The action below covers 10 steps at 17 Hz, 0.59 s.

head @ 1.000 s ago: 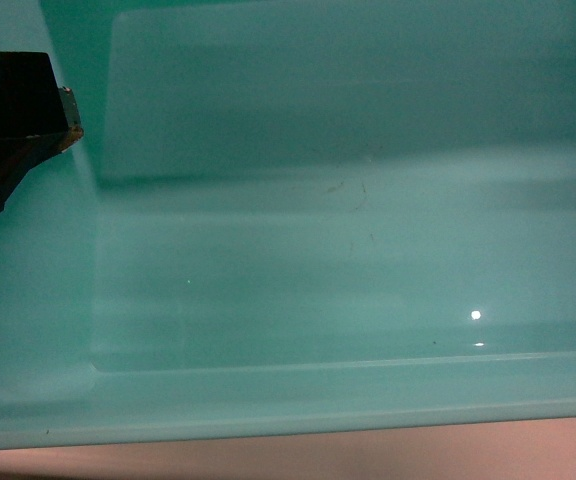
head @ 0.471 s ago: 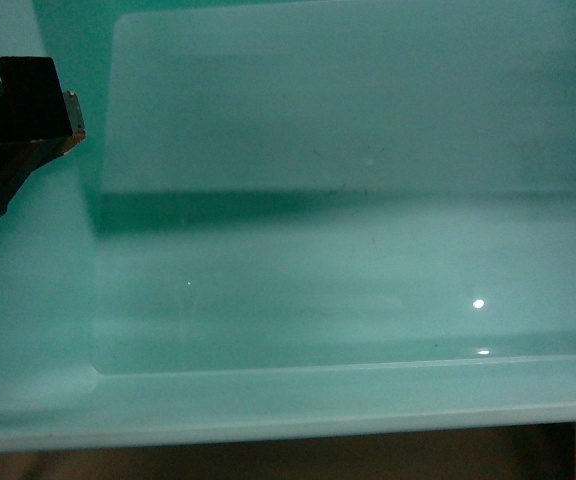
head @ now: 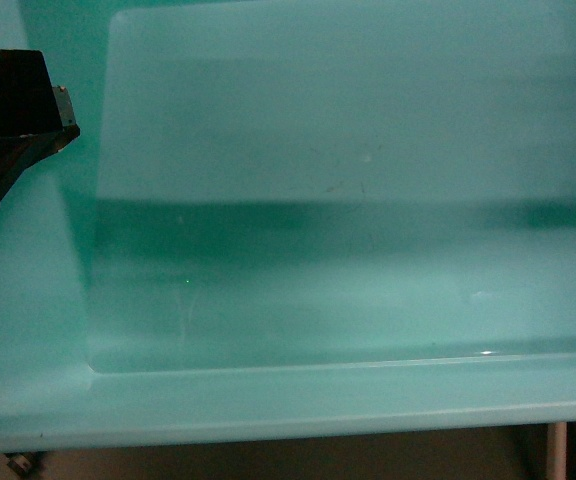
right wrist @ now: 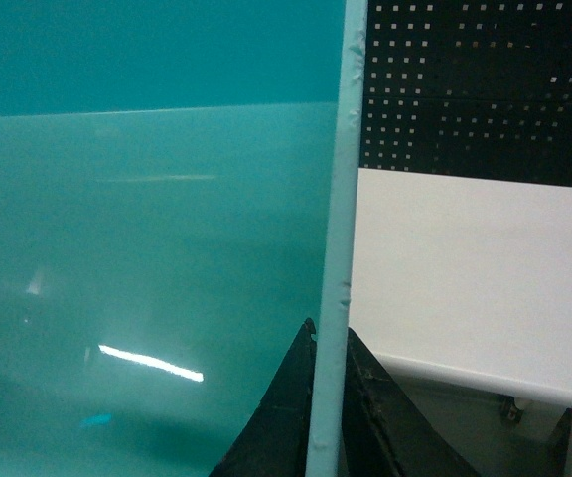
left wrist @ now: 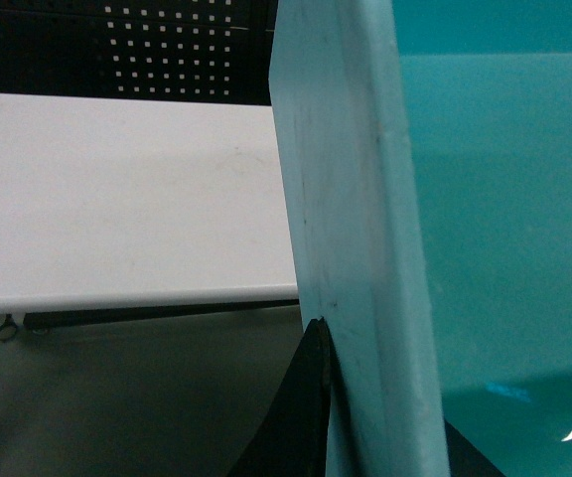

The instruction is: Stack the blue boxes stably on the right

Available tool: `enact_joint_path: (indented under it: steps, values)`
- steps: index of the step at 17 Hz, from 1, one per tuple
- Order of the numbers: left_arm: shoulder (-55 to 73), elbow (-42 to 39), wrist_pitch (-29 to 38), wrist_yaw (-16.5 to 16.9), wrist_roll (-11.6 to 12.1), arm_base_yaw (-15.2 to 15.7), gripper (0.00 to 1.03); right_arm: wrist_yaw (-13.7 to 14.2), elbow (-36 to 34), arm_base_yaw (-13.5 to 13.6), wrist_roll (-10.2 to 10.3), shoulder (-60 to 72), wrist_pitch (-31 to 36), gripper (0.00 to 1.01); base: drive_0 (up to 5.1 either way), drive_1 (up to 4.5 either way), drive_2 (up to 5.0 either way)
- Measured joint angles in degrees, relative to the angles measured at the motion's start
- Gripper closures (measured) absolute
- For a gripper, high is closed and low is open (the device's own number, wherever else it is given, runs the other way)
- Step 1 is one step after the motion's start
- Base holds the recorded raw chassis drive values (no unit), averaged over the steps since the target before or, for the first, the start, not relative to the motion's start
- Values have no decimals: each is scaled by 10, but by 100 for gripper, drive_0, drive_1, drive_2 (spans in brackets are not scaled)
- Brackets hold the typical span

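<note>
The turquoise tub [head: 348, 200] hangs between both arms: the left gripper [left wrist: 326, 397] clamps its left rim, the right gripper [right wrist: 326, 397] its right rim, over the floor, short of the white desk [right wrist: 465, 278].

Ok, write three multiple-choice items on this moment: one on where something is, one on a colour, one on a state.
1. Where is the white table relative to the turquoise tub?
A. Beyond and below the tub, apart from it
B. On top of the tub
C. Inside the tub

2. What colour is the tub?
A. Royal blue
B. Light turquoise
C. Red

3. How is the tub held?
A. By neither gripper
B. By the left gripper only
C. By both grippers, one on each side wall

Answers:
1 A: the white table lies past the turquoise tub.
2 B: its walls show turquoise in every view.
3 C: the left gripper and the right gripper each straddle a wall.
</note>
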Motion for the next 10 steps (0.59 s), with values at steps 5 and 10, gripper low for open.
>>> enact_joint_path:
  steps: [5, 10]
  values:
    - [2, 0, 2, 0, 0, 0, 97, 0, 0, 0, 0, 1, 0, 94, 4, -429, 438]
    - [2, 0, 1, 0, 0, 0, 97, 0, 0, 0, 0, 1, 0, 94, -27, -373, 320]
